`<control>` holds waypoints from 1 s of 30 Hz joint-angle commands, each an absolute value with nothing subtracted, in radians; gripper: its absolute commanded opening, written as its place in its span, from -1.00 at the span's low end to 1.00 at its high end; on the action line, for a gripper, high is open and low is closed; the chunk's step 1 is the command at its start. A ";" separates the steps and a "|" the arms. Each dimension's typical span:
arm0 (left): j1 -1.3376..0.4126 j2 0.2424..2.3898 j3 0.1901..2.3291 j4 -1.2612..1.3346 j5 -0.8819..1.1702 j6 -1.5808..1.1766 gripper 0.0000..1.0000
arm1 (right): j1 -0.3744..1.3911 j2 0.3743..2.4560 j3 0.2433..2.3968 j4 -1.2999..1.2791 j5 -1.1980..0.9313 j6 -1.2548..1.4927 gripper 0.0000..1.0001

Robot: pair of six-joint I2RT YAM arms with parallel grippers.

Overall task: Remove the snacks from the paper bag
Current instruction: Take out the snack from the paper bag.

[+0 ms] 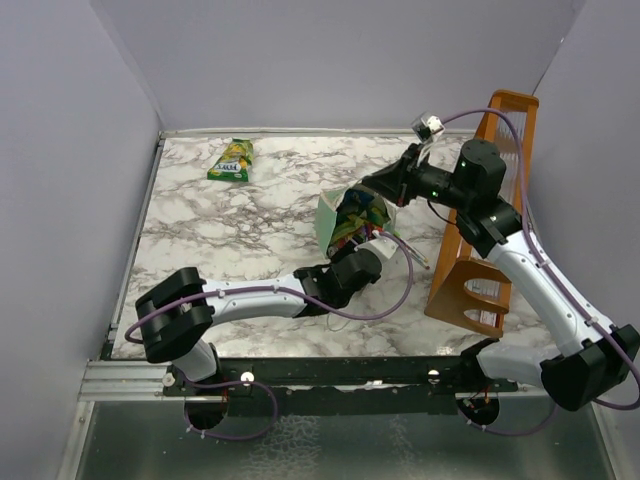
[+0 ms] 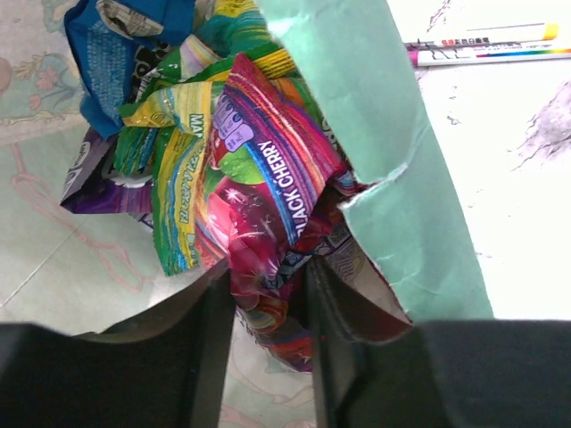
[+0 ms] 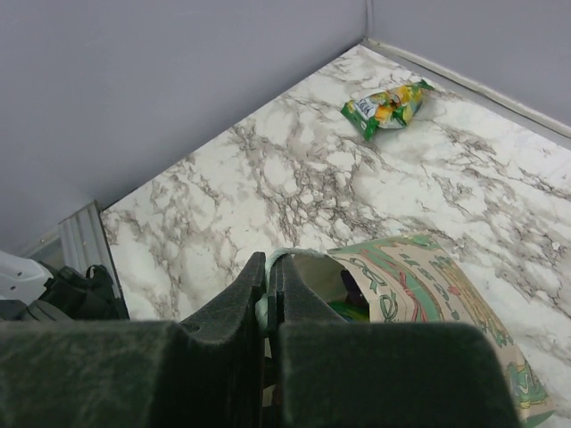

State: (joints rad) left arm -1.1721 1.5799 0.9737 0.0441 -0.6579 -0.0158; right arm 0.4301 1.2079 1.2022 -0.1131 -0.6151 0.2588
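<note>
Snacks [image 2: 178, 143] are crowding the paper bag [image 1: 328, 218], right of the worktop's [image 1: 220, 250] middle. Fully closed, the right gripper [image 3: 269, 287] is pinching its rim to steady it; the left gripper [image 2: 272, 278], part-open, is straddling the black cherry packet [image 2: 268, 178] (grip unclear).

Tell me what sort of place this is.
Most likely a robot test cell in a lab: a marble-patterned tabletop boxed in by plain grey walls, two robot arms bolted to a metal rail at its edge, and a paper bag of snack packets as a prop.

Lab cell — grey walls [image 1: 330, 60], marble tabletop [image 1: 230, 230]
</note>
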 commanded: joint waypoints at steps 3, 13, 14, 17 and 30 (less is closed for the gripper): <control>-1.158 1.555 1.004 0.044 -0.669 0.012 -0.52 | 0.430 1.140 1.195 -0.036 -0.597 0.283 -0.97; -1.159 1.359 0.961 -0.011 -0.574 -0.014 -0.99 | 0.430 1.135 1.178 -0.019 -0.580 0.288 -0.97; -1.159 1.334 0.959 -0.016 -0.560 -0.020 -1.00 | 0.430 1.136 1.177 -0.017 -0.580 0.290 -0.97; -1.159 1.239 0.956 -0.026 -0.488 -0.019 -1.00 | 0.429 1.136 1.178 -0.018 -0.573 0.290 -0.97; -1.159 0.785 1.008 -0.072 -0.252 0.041 -1.00 | 0.430 1.144 1.170 -0.012 -0.566 0.288 -0.97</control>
State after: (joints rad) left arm -1.1603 0.8684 0.9558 -0.0563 -0.3149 0.0120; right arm 0.4301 1.1721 1.1713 -0.0937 -0.5842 0.2832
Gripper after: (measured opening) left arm 0.098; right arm 0.027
